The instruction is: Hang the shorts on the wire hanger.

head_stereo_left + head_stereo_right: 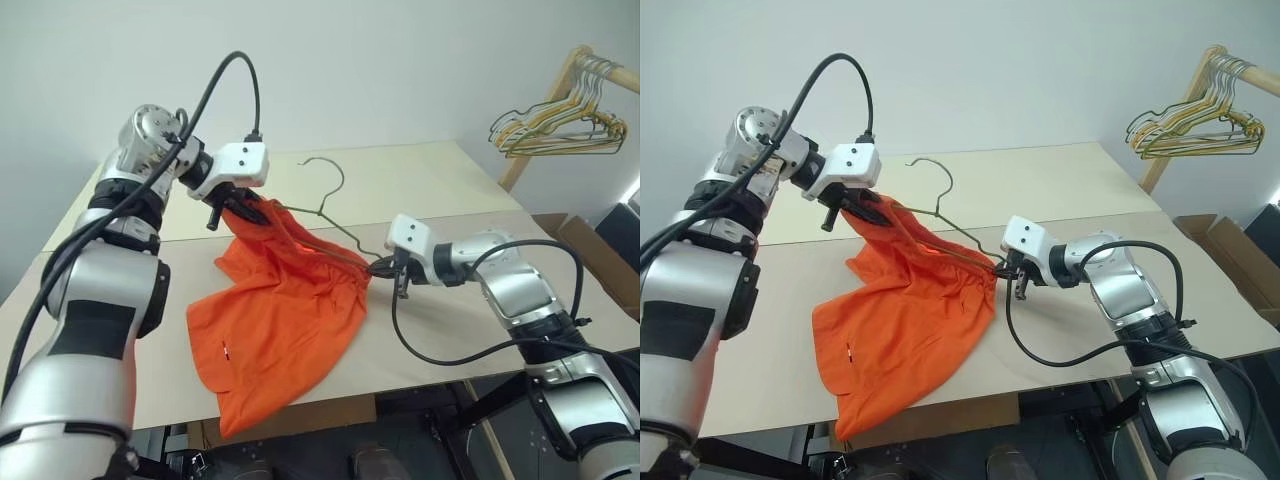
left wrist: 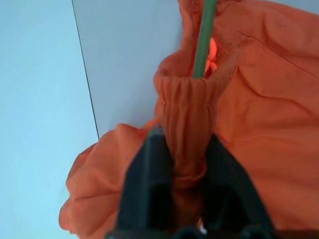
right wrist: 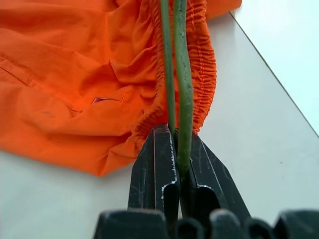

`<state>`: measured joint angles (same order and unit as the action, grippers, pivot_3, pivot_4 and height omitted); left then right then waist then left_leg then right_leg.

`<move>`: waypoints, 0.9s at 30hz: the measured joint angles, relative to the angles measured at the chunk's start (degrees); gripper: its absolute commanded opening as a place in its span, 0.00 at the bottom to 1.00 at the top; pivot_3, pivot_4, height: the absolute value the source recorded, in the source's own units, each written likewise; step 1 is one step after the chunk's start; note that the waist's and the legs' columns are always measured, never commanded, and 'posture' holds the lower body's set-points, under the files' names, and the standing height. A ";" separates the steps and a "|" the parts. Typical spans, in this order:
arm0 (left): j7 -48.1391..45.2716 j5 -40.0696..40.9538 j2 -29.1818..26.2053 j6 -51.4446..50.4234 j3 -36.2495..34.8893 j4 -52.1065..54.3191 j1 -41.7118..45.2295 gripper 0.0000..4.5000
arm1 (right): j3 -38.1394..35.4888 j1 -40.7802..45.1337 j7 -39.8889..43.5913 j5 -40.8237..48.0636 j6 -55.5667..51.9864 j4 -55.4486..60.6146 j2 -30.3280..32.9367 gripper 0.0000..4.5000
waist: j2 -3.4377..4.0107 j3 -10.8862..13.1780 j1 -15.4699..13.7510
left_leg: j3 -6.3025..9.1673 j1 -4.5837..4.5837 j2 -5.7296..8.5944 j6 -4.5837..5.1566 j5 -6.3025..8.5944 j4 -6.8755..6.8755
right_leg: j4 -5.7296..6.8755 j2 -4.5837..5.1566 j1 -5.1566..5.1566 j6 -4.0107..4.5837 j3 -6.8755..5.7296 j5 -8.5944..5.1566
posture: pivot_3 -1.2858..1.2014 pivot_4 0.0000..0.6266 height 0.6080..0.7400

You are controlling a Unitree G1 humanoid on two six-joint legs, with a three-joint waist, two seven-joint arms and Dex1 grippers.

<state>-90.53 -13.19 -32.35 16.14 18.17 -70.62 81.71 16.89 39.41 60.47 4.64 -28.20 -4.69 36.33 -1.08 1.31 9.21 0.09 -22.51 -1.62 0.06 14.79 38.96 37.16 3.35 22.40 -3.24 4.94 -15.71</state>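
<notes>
**Left wrist view: waistband pinched, hanger end clamped on the right**

Left wrist view shows the left gripper [image 2: 188, 164] pressed together on a bunched fold of the elastic waistband of the shorts [image 2: 264, 114], with the green wire of the wire hanger [image 2: 204, 40] running into the gathered fabric just beyond the fingertips. From the head camera, this gripper [image 1: 245, 208] holds the upper left corner of the shorts off the table [image 1: 420, 190], at the far left of the garment.

The right gripper [image 3: 175, 149] is closed on the corner of the hanger, where two strands of wire come together between its fingers; the ruffled waistband lies against that wire just past the tips. In the head view it [image 1: 383, 267] sits at the right edge of the shorts [image 1: 280, 320].

The hanger [image 1: 335, 205] slopes between the two grippers, its hook raised toward the far side. The orange fabric drapes from the wire down onto the table, its lower part hanging over the near edge.

A wooden rack [image 1: 560, 85] with a bunch of hangers [image 1: 560, 125] stands far right.
</notes>
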 measured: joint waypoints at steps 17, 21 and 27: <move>2.33 -1.55 -0.45 5.11 -0.11 -0.10 -0.71 0.00 | -1.14 -2.34 -1.44 0.12 5.73 0.89 0.22 0.40 | 0.00 0.00 1.05 | 0.05 -0.01 0.00 0.00 0.00 -0.01 | 0.02 0.01 0.00 0.00 -0.02 0.00 | 0.46 0.00 1.00; 2.25 -1.54 -2.19 5.30 -0.22 -0.09 -0.72 0.00 | -4.12 -4.81 -2.28 0.94 5.66 1.24 0.98 0.72 | 0.00 0.01 1.02 | 0.05 -0.03 0.00 0.00 0.00 0.00 | 0.00 0.01 -0.01 0.00 -0.03 0.00 | 0.45 0.00 1.00; 2.28 -1.50 -5.70 6.96 -0.69 -0.07 -1.05 0.00 | -13.81 -10.49 -4.07 6.23 -2.00 1.82 4.68 0.79 | -0.01 0.01 0.93 | 0.06 -0.03 0.01 0.00 0.00 0.00 | -0.01 0.04 -0.04 0.00 -0.06 0.00 | 0.45 0.00 1.00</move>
<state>-88.25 -14.69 -38.05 23.11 17.49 -70.68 80.66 3.08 28.92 56.39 10.87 -30.20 -2.88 41.01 -1.09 1.32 10.14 0.16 -22.55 -1.62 0.06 14.79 38.96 37.15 3.39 22.36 -3.24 4.88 -15.71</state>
